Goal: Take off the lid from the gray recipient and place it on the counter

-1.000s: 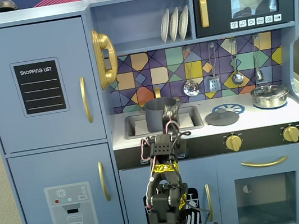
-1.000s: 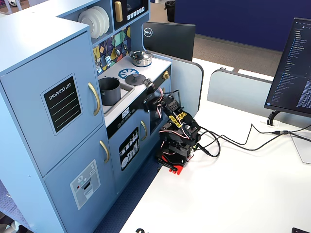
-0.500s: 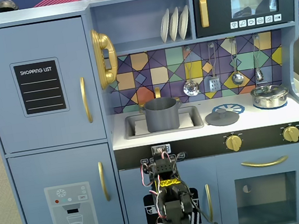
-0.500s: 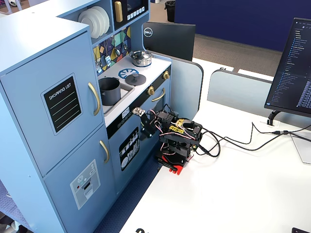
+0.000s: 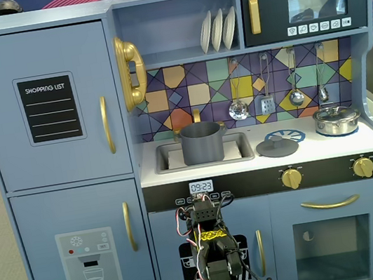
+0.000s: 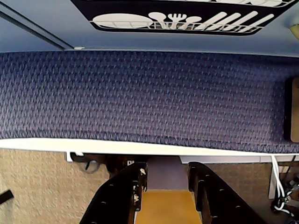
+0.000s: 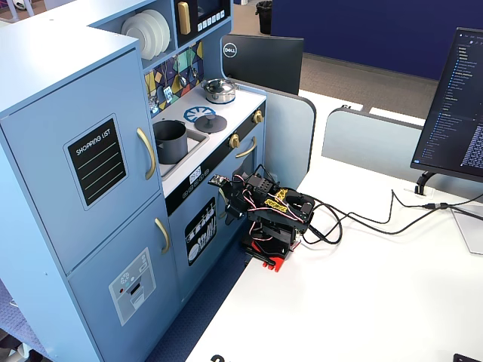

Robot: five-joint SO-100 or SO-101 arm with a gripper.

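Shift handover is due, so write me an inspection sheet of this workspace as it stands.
Surface: white counter of the blue toy kitchen, with a printed burner mark.
Job's things: gray recipient stands open in the sink; lid lies flat on the counter to its right in a fixed view, partly over the burner mark.
Clutter: shiny steel pan with its lid on at the counter's right end; utensils hang on the backsplash; plates on the shelf.
Gripper: gripper is open, empty, folded low in front of the kitchen.
Cables: arm wiring trails across the white desk.
Surroundings: monitor on the desk, blue carpet below.
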